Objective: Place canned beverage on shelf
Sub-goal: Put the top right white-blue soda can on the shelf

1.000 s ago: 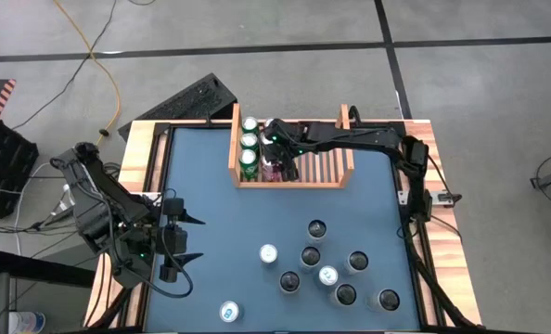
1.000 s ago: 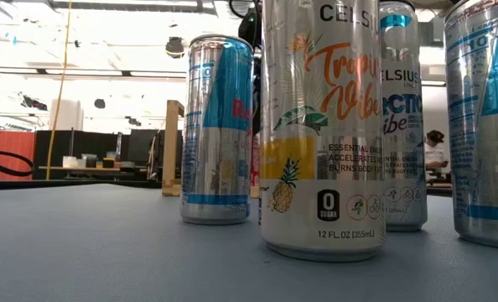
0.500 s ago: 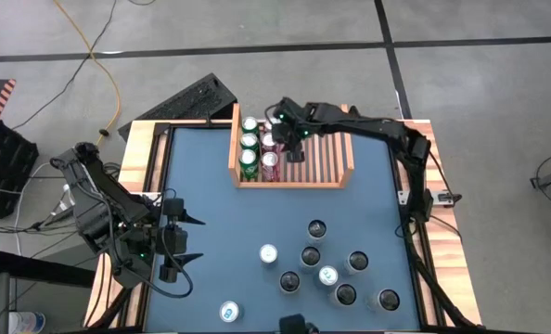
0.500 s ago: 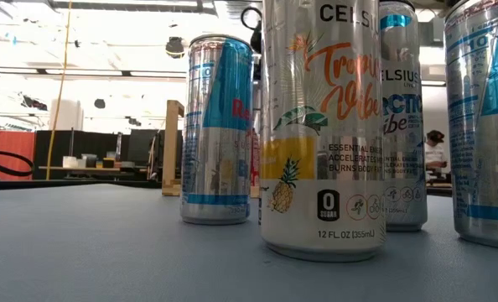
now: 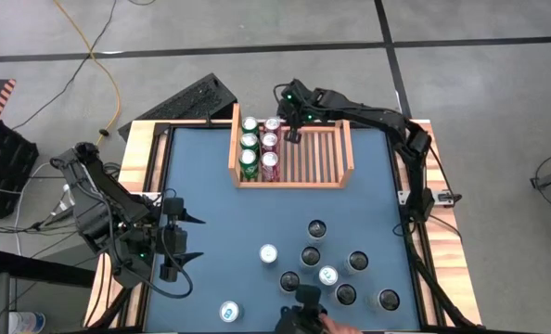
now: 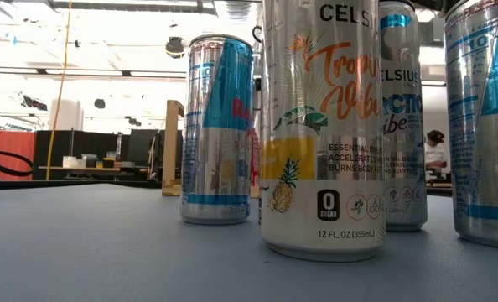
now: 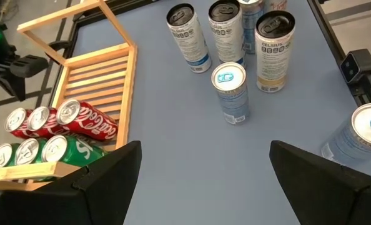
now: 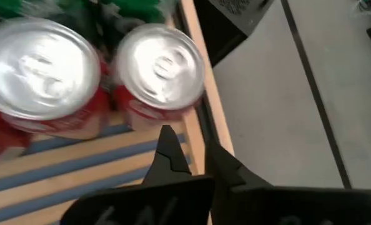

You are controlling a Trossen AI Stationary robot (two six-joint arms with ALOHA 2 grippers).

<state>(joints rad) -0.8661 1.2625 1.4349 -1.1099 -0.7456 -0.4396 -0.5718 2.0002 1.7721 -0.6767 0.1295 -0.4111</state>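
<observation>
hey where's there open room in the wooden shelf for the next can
The shelf is bare slats from the red cans across to its right wall. Its left side is crowded: green cans against the left wall, red ones beside them. The right gripper hovers there, shut.

Light bare-wood slatted shelf (image 5: 339, 153), glossy metal cans (image 5: 270, 160), matt blue tabletop (image 5: 201, 213)

Right hand (image 5: 292, 135) hangs closed and empty on its outstretched arm; left hand (image 5: 190, 238) waits, fingers spread.
</observation>
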